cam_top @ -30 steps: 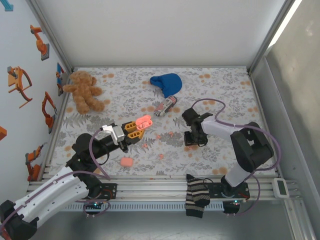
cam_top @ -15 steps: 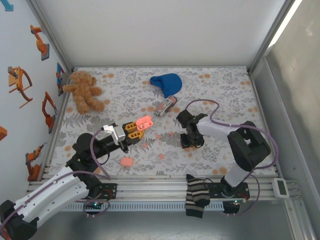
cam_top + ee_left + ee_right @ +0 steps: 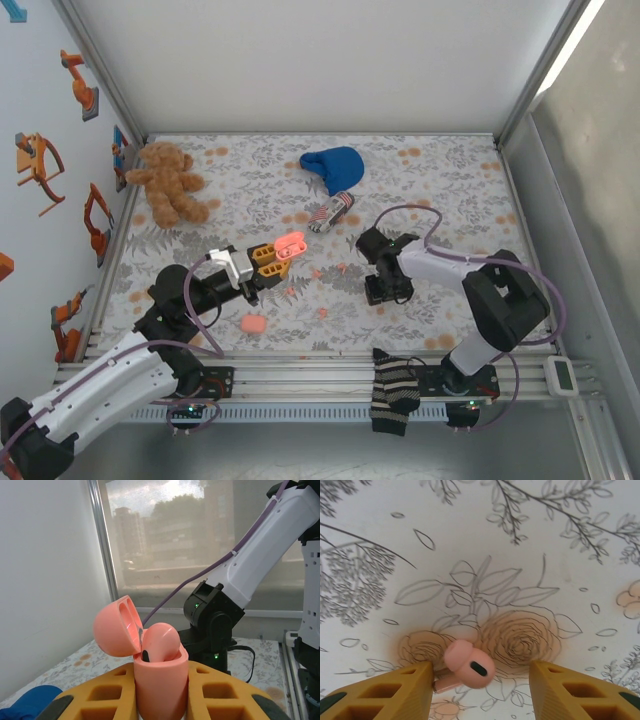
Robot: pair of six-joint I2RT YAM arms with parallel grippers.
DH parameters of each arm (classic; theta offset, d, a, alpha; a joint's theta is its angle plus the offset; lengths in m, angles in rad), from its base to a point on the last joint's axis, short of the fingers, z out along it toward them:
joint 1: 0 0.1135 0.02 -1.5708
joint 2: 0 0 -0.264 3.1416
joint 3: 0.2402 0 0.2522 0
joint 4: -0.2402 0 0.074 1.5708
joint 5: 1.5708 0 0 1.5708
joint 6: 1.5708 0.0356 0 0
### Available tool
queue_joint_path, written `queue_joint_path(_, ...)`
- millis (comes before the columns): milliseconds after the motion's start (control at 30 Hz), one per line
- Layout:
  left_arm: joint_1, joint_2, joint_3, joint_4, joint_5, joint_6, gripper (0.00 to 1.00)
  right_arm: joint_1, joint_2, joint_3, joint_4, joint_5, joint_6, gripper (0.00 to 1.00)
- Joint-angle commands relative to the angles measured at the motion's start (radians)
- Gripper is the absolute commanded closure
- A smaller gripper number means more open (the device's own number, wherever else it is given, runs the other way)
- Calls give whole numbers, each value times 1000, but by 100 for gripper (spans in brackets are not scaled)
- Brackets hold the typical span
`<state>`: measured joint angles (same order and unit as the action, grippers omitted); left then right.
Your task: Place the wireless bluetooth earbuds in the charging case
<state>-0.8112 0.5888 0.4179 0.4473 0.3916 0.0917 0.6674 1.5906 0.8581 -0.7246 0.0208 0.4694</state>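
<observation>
My left gripper [image 3: 270,257] is shut on an open salmon-pink charging case [image 3: 289,244], held above the floral cloth. In the left wrist view the case [image 3: 160,685] stands upright between the orange fingers, its lid [image 3: 115,627] swung back and one coral earbud [image 3: 161,641] seated inside. My right gripper [image 3: 386,288] points down at the cloth and is open. In the right wrist view it [image 3: 480,692] straddles a coral earbud [image 3: 469,665] lying on the cloth, whose stem lies next to the left finger [image 3: 385,695]. More earbuds [image 3: 316,272] lie loose between the arms.
A second pink case [image 3: 252,325] lies near the front edge. A teddy bear [image 3: 170,182] sits at the back left, with a blue cap [image 3: 333,166] and a striped sock [image 3: 330,212] at the back middle. Another striped sock [image 3: 393,390] hangs over the front rail.
The right gripper has shifted a little toward the near edge over the cloth. The left gripper with the open case has barely moved.
</observation>
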Motion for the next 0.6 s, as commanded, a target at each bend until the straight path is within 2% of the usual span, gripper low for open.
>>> queue_joint_path(0,-5,-1,30,14,8,13,100,3,-35,-26,-53,58,29,46)
queue_joint_path(267,-5,-4,29,14,11,5,100,-28,-62,-52,-58,81,33,45)
queue_joint_path(467,-6,-15,27,2,3,8,100,-29,-139,-15,-52,-33,-30,47)
queue_joint_path(567,-6,-20,26,1,0,9,100,-30,-192,10,-60,-69,-40,45)
